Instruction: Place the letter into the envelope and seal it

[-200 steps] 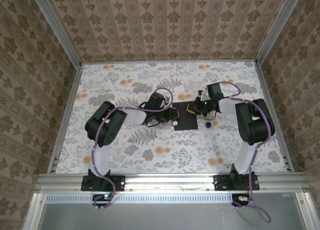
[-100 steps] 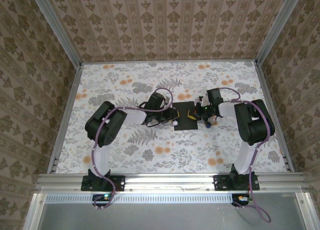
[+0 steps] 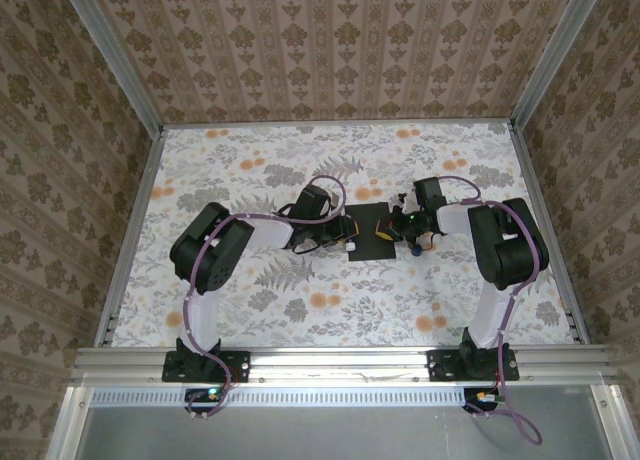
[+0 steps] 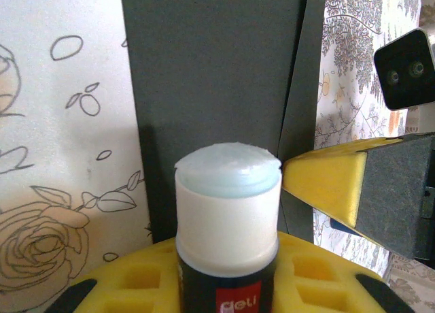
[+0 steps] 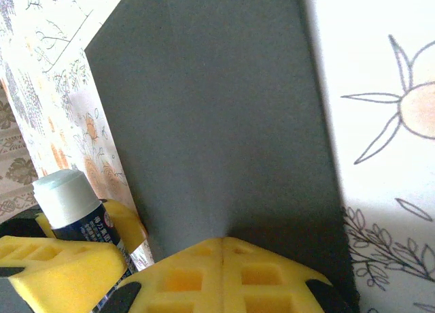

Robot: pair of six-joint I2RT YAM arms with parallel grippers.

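The black envelope (image 3: 372,250) lies flat at the table's middle, between both arms. Its flap edge (image 4: 302,109) shows as a narrow strip along its right side in the left wrist view. My left gripper (image 3: 347,245) is shut on an uncapped glue stick (image 4: 228,190), whose pale tip points at the envelope (image 4: 211,75) close to its near edge. My right gripper (image 5: 223,243) is shut, its yellow fingertips resting on the envelope (image 5: 217,109). Those fingers (image 4: 326,184) reach in from the right beside the glue stick (image 5: 68,197). The letter is hidden.
The floral tablecloth (image 3: 300,300) covers the table, with metal rails (image 3: 130,230) along the sides and patterned walls behind. The two grippers stand very close, only the envelope's width apart. The right wrist camera (image 4: 408,68) hangs just beyond the flap.
My right gripper has come down and slightly to the front onto the envelope's right part, then stayed there. The left gripper with the glue stick has not moved.
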